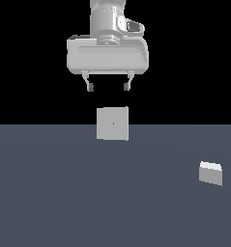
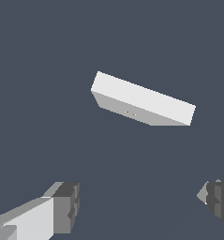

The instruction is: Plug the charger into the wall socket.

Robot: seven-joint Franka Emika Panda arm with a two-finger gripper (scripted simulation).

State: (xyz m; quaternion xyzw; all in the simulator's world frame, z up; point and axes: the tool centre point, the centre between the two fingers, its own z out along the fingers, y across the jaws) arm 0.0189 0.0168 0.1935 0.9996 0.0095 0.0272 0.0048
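floor (image 1: 64, 193): flat, plain dark slate-blue, fills lower half of exterior view | backdrop (image 1: 30, 58): solid black above floor edge

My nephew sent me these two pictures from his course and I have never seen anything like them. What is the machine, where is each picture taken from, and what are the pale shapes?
These are simulator renders. In the exterior view, the pale machine at the top is a robot arm's gripper, its two fingers spread open and holding nothing. Below it stands a square plate, the wall socket, upright on the dark floor. The small block toward the exterior view's right is the charger, lying apart. The other picture comes from a camera on the wrist: it shows both fingertips and the socket from above.
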